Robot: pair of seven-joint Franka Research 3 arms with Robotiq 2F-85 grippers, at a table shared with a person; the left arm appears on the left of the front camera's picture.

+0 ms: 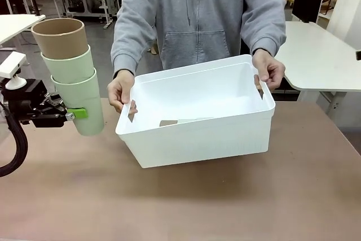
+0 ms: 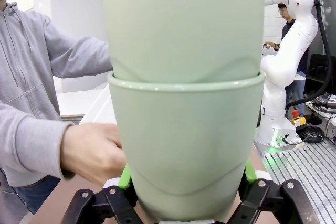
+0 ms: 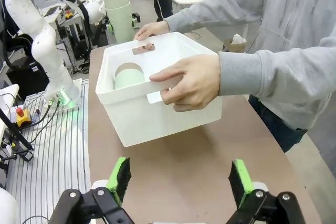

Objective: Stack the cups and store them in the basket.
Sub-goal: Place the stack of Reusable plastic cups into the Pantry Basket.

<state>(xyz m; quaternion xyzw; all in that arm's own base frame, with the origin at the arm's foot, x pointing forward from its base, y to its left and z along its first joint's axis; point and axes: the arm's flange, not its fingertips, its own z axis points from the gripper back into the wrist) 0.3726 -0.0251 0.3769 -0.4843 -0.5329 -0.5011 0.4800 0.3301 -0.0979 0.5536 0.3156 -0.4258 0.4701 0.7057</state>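
Left pincer: clamped on three-cup stack, beside basket.
Right pincer: wide, empty.
Done: some cups inside.
Left: stow stack.

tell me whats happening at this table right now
The left gripper is shut on a stack of three cups, two mint green with a tan one nested on top, held upright in the air beside the basket. A person's hands hold the white basket by both ends. Another stack already lies inside it. The right gripper is open, holding nothing.
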